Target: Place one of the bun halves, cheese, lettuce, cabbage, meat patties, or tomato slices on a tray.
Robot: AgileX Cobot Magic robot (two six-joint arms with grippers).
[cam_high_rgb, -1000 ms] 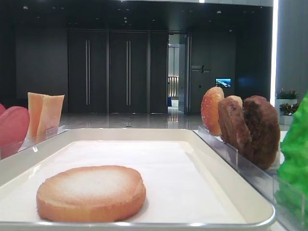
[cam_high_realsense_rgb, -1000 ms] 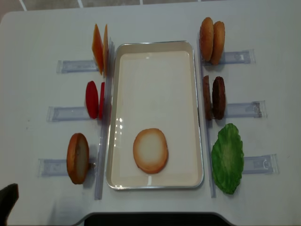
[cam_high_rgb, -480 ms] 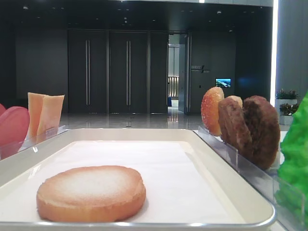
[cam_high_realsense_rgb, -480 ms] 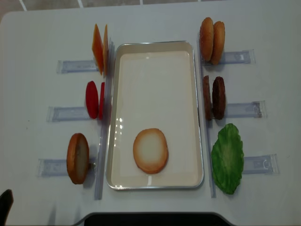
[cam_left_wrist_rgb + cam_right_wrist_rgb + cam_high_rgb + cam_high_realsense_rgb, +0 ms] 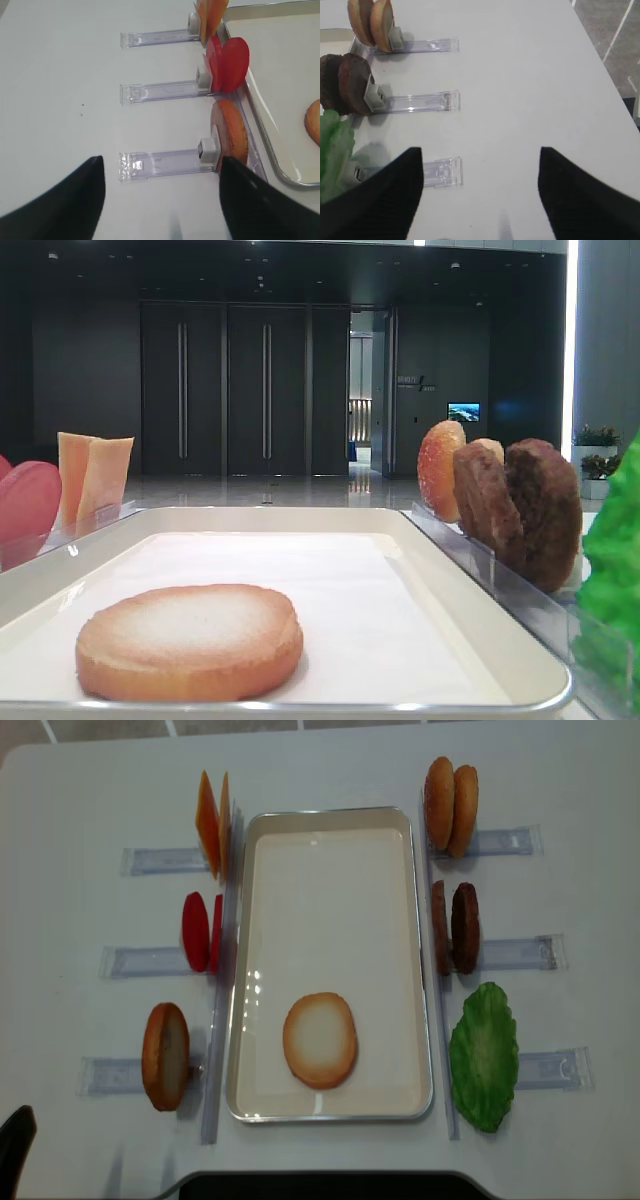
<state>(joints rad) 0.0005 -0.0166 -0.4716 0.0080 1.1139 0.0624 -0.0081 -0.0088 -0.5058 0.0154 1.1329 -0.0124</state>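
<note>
- A flat bun half lies face up on the white liner inside the tray, toward the near short end and about midway between the long rims; its face is pale and sugary-looking, ringed by a golden-brown edge; from the low view it reads as a thick disc with a rounded side, lying flat.
- The tray is cream-white, rectangular, with a glossy raised rim; nothing touches the bun half.
- Left of the tray, in clear racks: two cheese slices standing on edge, pale orange; two tomato slices, red discs on edge; another bun half upright, also seen close in the left wrist view.
- Right of the tray: two bun halves on edge; two meat patties, dark brown and rough; a green lettuce leaf.
- Left gripper: two dark fingers spread wide, nothing between them, over bare table beside the rack of the upright bun half.
- Right gripper: fingers likewise wide apart and empty, over the table near the lettuce rack.
</note>
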